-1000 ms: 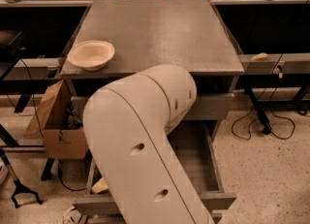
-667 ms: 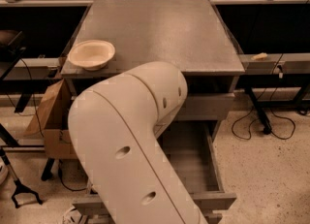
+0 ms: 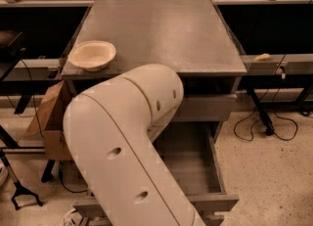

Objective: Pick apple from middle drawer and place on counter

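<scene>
The middle drawer [image 3: 195, 164] is pulled open below the counter [image 3: 156, 29], and I see part of its grey floor and right wall. My cream arm [image 3: 127, 146] fills the lower centre and covers the drawer's left half. The gripper is hidden behind the arm and does not show. The apple is not in view. A cream bowl [image 3: 92, 55] sits on the counter's front left corner.
A brown cardboard box [image 3: 51, 122] stands on the floor left of the cabinet. Black cables [image 3: 266, 127] and a table leg lie on the floor to the right. Dark tables flank the counter. A small pale object [image 3: 261, 57] lies on the right rail.
My arm's elbow has swung left and toward the camera, uncovering more of the open drawer's floor on the right. The bowl and the drawer have not moved.
</scene>
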You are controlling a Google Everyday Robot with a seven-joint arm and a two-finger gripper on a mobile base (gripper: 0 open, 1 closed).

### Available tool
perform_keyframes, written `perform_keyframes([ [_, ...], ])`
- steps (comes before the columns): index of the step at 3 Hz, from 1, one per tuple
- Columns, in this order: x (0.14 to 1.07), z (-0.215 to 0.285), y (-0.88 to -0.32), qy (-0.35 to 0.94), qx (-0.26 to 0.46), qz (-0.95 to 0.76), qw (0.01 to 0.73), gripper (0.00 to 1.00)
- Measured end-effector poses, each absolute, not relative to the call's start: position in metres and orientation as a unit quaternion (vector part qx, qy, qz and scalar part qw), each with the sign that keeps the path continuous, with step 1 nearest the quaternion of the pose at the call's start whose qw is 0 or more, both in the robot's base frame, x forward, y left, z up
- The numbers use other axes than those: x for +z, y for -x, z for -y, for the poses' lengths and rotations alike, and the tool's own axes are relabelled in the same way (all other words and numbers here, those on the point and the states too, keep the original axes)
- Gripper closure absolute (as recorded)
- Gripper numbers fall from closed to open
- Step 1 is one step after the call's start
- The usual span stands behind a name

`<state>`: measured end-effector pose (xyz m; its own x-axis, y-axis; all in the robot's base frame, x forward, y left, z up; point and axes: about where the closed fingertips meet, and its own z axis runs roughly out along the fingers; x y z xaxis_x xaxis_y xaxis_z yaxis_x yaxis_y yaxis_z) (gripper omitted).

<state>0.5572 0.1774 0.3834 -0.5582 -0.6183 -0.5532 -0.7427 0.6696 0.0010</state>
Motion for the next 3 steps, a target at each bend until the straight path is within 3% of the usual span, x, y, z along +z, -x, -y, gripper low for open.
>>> perform_keyframes([
  [3, 0.353, -0.17, -0.569, 0.452, 0.095, -0.862, 0.211, 0.94],
])
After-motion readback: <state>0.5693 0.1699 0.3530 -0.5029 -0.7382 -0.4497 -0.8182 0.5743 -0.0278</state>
